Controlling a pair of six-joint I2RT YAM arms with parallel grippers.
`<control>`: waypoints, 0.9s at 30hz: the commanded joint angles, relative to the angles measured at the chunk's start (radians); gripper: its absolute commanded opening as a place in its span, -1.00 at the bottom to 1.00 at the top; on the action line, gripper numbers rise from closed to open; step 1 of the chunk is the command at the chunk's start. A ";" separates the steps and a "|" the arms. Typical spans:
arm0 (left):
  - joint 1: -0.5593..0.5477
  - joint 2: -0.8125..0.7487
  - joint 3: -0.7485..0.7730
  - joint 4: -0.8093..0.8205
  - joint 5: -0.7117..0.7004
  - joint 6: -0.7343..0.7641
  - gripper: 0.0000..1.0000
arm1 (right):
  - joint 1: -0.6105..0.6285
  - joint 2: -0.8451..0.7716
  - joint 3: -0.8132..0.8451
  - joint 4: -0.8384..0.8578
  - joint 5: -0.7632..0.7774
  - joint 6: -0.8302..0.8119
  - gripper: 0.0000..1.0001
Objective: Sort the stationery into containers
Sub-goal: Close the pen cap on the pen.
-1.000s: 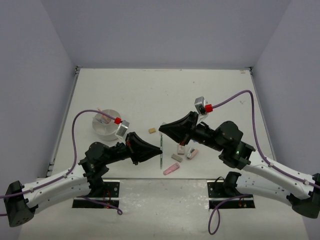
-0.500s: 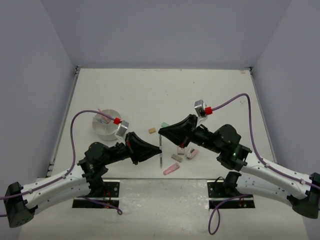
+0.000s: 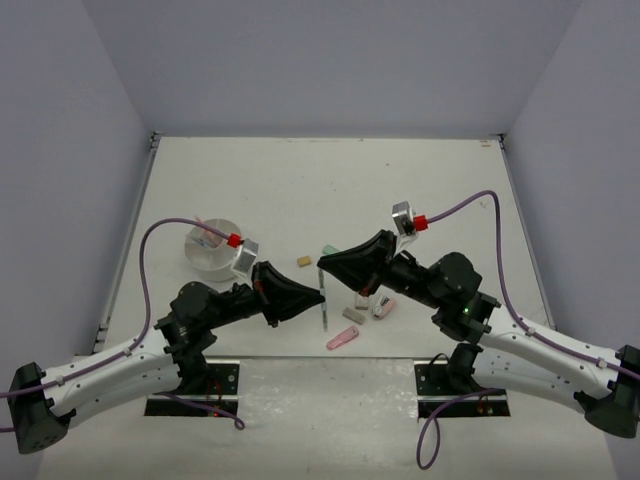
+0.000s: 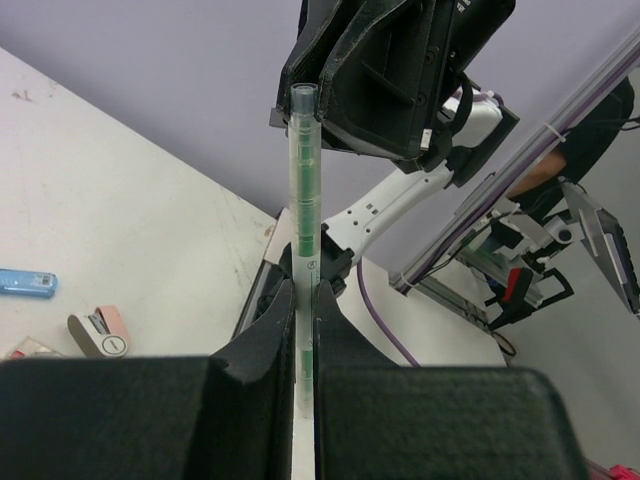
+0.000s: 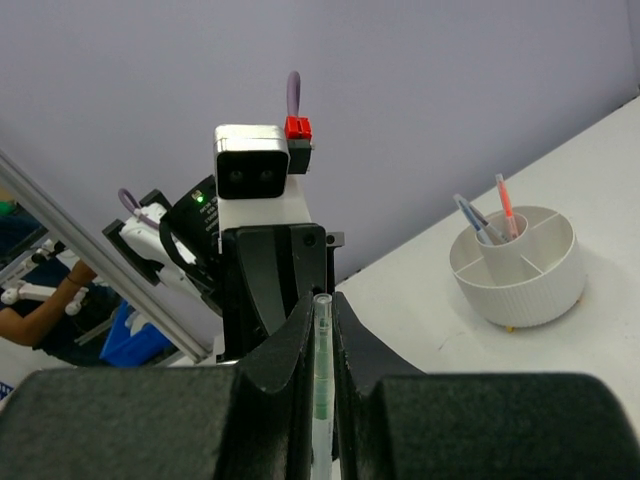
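A thin clear pen with green ink (image 3: 322, 315) hangs upright between both grippers above the table's near middle. My left gripper (image 3: 320, 296) is shut on its lower part; in the left wrist view the pen (image 4: 303, 200) rises out of the jaws (image 4: 303, 290). My right gripper (image 3: 321, 262) is closed round its upper end; in the right wrist view the pen (image 5: 322, 370) sits between the fingers (image 5: 322, 305). The round white holder (image 3: 213, 250) stands at the left with pink and blue pens in it, and also shows in the right wrist view (image 5: 515, 265).
On the table lie a tan eraser (image 3: 304, 261), a green marker (image 3: 328, 250), a grey eraser (image 3: 352, 314), a pink marker (image 3: 342, 338) and a pink-and-white item (image 3: 384, 307). A blue marker (image 4: 25, 283) lies in the left wrist view. Side walls enclose the table.
The right arm's wrist has sunk slightly toward the near side. The left gripper has edged a little right, with the pen between the two gripper tips throughout.
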 commanded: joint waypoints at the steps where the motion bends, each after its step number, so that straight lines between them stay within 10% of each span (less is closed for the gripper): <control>1: 0.000 -0.018 0.084 0.001 -0.067 0.081 -1.00 | 0.004 0.000 -0.019 0.000 -0.034 0.006 -0.80; 6: 0.000 -0.007 0.086 -0.010 -0.067 0.085 -1.00 | 0.003 -0.009 -0.021 0.002 -0.032 -0.001 -0.77; 14: 0.000 0.020 0.106 -0.046 -0.051 0.103 -1.00 | 0.005 -0.012 -0.004 -0.027 -0.035 -0.002 0.27; 21: 0.000 0.028 0.095 -0.042 -0.053 0.101 -1.00 | 0.005 -0.012 0.000 -0.035 -0.059 -0.008 -0.12; 27: 0.000 0.027 0.122 -0.062 -0.071 0.107 -1.00 | 0.005 0.015 -0.011 -0.022 -0.081 0.002 -0.08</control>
